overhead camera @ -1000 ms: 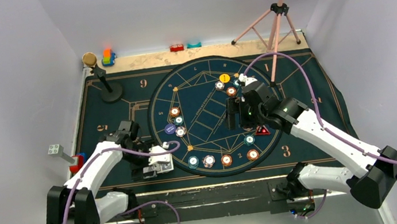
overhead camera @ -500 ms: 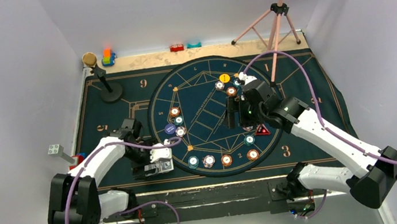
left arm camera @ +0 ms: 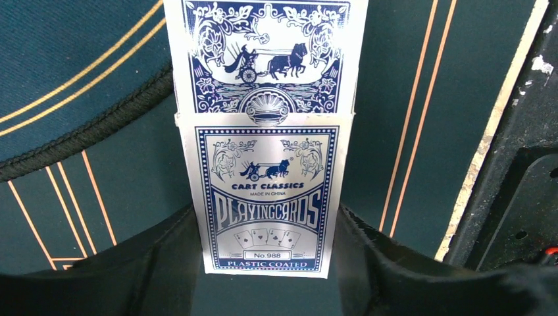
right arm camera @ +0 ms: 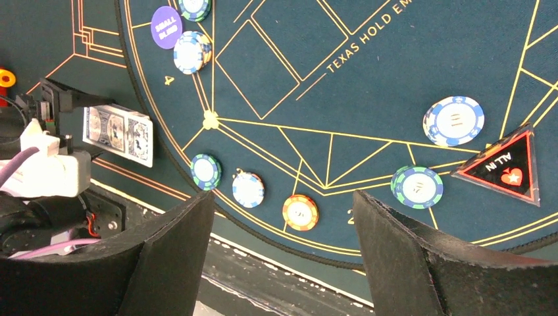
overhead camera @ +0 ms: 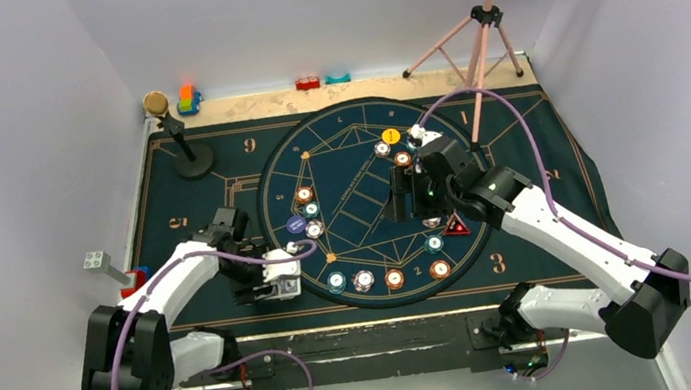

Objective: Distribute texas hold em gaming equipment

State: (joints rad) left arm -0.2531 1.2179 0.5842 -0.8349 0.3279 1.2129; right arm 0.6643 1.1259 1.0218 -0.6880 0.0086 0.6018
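my left gripper (left arm camera: 266,253) is pressed together on the pack (left arm camera: 266,197), one finger on each long edge near its end, so the printed front faces my wrist camera and a blue-backed card (left arm camera: 266,52) pokes out past the far end. the pack sits over the dark cloth (left arm camera: 421,99) just off the near-left rim of the round mat (right arm camera: 368,66), close to the table's near edge; i cannot tell whether it rests on the cloth or hangs just above it. my right gripper (right arm camera: 284,197) is spread wide with nothing between its fingers, hovering over the middle of the mat, while chips (right arm camera: 299,212) lie along the rim and the triangle token (right arm camera: 503,164) sits off to one side. i judge the pack light and fairly stiff, a thin card box that could dent if i squeeze hard, and the print says plastic coated, so the cards inside are likely slick and ready to slide out of the open end if i tilt it. the long edges look like the right place to hold the box. for a single card i would take the exposed end, since it is thin, bends easily and would be hard to lift off the cloth once flat.
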